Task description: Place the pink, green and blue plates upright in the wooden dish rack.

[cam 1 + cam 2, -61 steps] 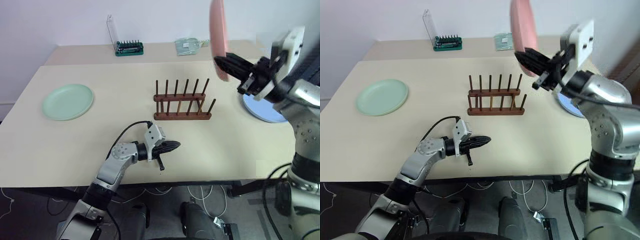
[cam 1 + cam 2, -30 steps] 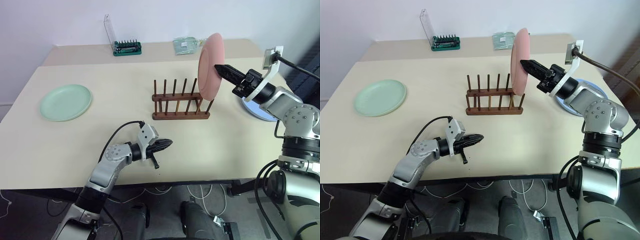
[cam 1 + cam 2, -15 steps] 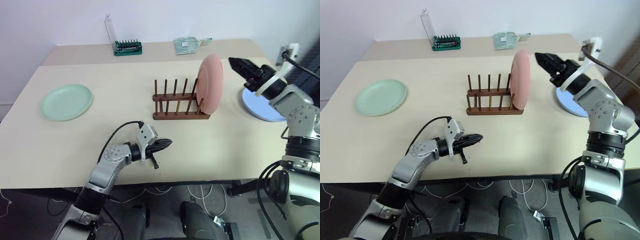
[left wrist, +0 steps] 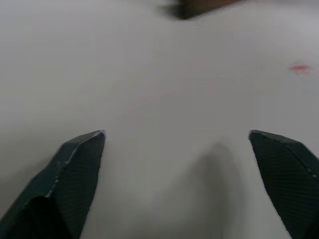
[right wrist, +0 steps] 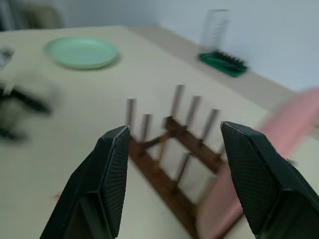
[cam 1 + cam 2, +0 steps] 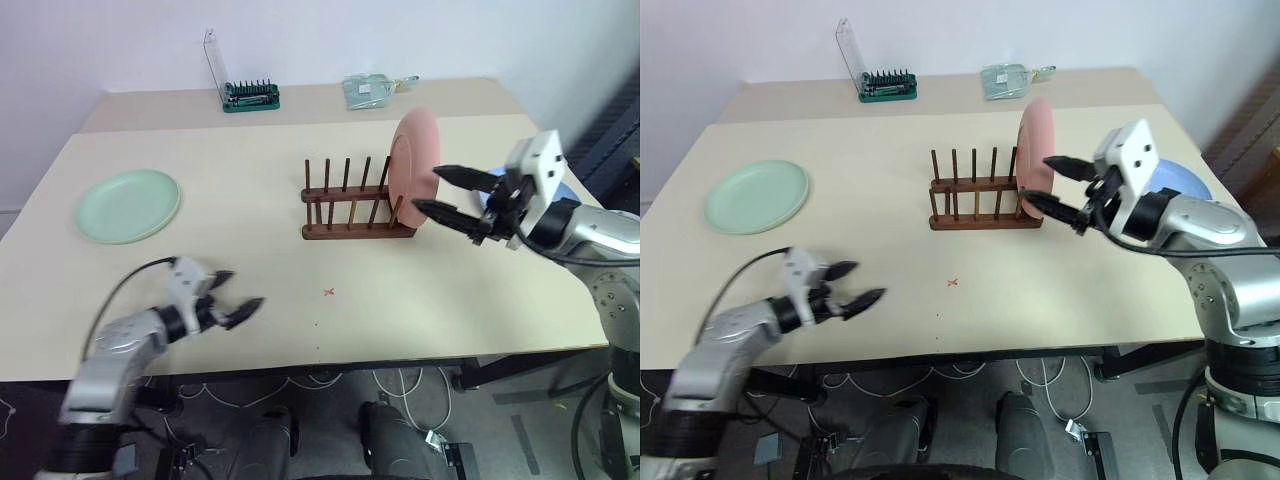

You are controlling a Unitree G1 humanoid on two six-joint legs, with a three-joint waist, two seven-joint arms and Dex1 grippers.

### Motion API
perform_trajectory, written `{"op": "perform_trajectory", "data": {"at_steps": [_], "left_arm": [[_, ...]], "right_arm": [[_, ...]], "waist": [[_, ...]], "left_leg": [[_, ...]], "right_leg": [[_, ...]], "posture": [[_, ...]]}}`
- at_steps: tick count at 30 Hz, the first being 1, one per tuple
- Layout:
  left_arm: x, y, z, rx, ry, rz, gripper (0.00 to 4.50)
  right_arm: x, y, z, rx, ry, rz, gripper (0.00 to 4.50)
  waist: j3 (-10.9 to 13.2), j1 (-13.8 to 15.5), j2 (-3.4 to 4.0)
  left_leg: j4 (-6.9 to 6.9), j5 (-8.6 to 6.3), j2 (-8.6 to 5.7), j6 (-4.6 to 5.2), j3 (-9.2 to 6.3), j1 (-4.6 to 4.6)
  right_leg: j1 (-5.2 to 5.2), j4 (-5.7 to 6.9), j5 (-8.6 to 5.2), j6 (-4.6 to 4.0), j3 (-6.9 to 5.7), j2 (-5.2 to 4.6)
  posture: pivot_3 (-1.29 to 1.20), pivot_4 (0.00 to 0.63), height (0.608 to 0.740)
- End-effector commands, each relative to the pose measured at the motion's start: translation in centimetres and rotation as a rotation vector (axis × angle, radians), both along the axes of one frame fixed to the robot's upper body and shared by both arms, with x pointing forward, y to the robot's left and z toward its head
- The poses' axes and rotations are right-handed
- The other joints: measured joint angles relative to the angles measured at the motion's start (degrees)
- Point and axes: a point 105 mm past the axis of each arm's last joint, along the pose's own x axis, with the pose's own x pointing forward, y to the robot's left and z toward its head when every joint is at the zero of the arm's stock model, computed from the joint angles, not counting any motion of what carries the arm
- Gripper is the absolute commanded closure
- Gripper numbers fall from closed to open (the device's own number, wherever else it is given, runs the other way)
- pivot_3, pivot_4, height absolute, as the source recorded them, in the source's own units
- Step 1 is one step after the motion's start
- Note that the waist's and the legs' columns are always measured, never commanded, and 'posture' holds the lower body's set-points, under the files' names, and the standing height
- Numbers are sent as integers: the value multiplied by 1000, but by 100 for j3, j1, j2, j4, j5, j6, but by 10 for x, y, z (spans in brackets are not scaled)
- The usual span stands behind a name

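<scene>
The pink plate (image 6: 414, 155) stands upright at the right end of the rack (image 6: 356, 205); right gripper (image 6: 438, 192) just beside it, released; left gripper (image 6: 237, 296) spread wide, empty; green plate (image 6: 129, 205) flat far left; blue plate (image 6: 1185, 181) right.

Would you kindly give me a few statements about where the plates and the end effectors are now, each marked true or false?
1. The pink plate stands upright at the right end of the wooden dish rack. True.
2. The green plate is in the rack. False: it lies flat on the table, at the left.
3. The right end effector grips the pink plate. False: it is open, holding nothing.
4. The left end effector is open over bare table. True.
5. The blue plate stands in the rack. False: it lies behind the right arm.
</scene>
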Motion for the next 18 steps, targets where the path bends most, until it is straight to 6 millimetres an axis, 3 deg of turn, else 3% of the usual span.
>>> {"op": "perform_trajectory", "data": {"at_steps": [1,4,7,11,14,18], "left_arm": [[22,49,43,-81,-173,303,20],[32,98,61,-197,-214,611,20],[35,114,68,-253,-228,719,20],[46,149,62,-370,-101,982,20],[54,162,53,-478,29,1099,20],[66,161,47,-533,119,1118,20]], "right_arm": [[-8,25,6,-22,-57,93,1547],[-5,34,1,-18,-54,113,1547],[-3,37,-1,-19,-55,117,1547],[-3,42,-8,-22,-49,130,1547],[-2,42,-9,-15,-49,123,1547],[-2,40,-12,-11,-44,104,1547]], "waist": [[1,57,-2],[0,102,-20],[-3,95,-24],[0,108,-35],[1,110,-46],[0,92,-49]], "left_leg": [[3,0,-2,0,-2,-1],[7,1,-6,-1,-4,-1],[3,0,-9,-2,-3,-1],[2,1,-7,-4,-6,-1],[4,2,-8,-6,-10,0],[2,3,-10,-7,-9,0]], "right_leg": [[3,0,0,1,0,-3],[5,-1,9,15,-1,-2],[1,-2,10,17,-1,-3],[-2,2,12,15,-4,4],[0,5,12,14,-7,6],[-1,5,13,15,-6,5]], "posture": [[0,150,740],[0,150,740],[0,150,740],[0,150,740],[0,150,740],[0,150,740]]}}
